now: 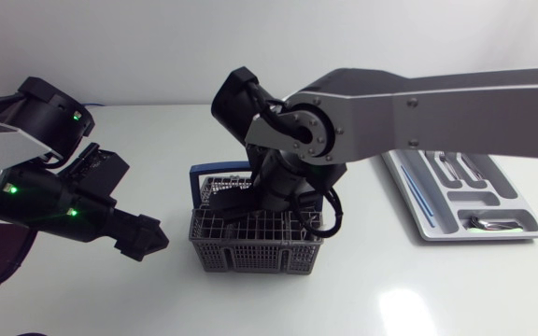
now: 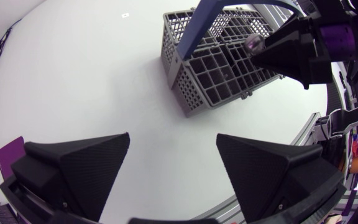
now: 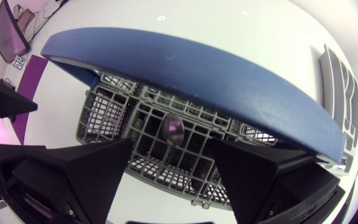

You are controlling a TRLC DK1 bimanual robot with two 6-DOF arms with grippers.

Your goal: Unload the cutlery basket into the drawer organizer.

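Note:
The grey wire cutlery basket (image 1: pixel 255 245) with a blue handle (image 1: pixel 215 172) stands mid-table. My right arm comes across from the right, and its gripper (image 1: pixel 276 201) points down into the basket. In the right wrist view, the right gripper (image 3: pixel 171 146) is open under the blue handle (image 3: pixel 197 81). A spoon's bowl (image 3: pixel 173 127) stands up just ahead of its fingers, untouched. My left gripper (image 1: pixel 148 238) hangs open and empty left of the basket (image 2: pixel 219 71). The grey drawer organizer (image 1: pixel 409 201) lies at the right and holds some cutlery (image 1: pixel 491 222).
Bare white table surrounds the basket in front and between it and the organizer. The right arm's long link spans over the table's right half above the organizer. The left arm's body sits at the left edge.

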